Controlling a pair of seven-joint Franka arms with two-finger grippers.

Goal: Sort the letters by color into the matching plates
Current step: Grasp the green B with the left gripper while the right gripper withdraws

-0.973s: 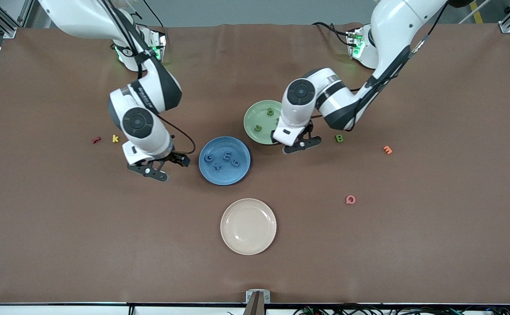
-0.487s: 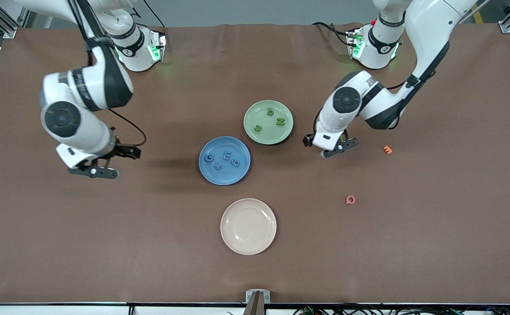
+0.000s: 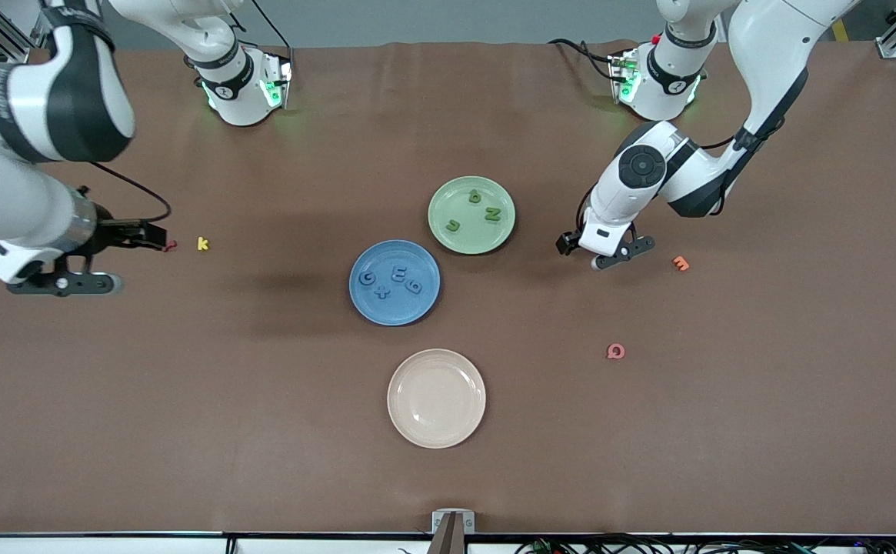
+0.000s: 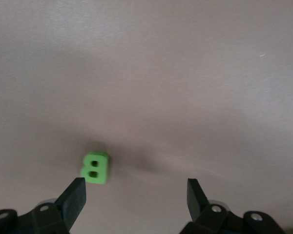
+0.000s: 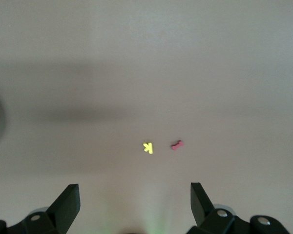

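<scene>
Cream plate [image 3: 436, 398]: nearest the front camera, nearer than the blue plate, nothing on it.
Pink letter [image 3: 615, 352]: on the table, nearer the camera than the blue plate, toward the left arm's end.
Blue plate [image 3: 394, 282]: mid-table landmark, carrying four blue letters [image 3: 391, 282].
Right gripper [image 3: 59, 283]: in the air over the table at the right arm's end, well apart from the blue plate; fingers spread wide, holding nothing.
Left gripper [image 4: 136, 195]: low over the table toward the left arm's end from the blue plate; fingers wide apart, nothing between them.
Green letter B [image 4: 95, 168]: on the table just beside one left finger [image 4: 75, 195], not gripped.
Orange letter [image 3: 681, 263]: near the left gripper.
Yellow letter [image 3: 202, 244]: with a red letter [image 5: 177, 145] beside it, toward the right arm's end.
Green plate [image 3: 471, 215]: just beside the blue plate, farther from the camera, holding three green letters [image 3: 491, 215].
</scene>
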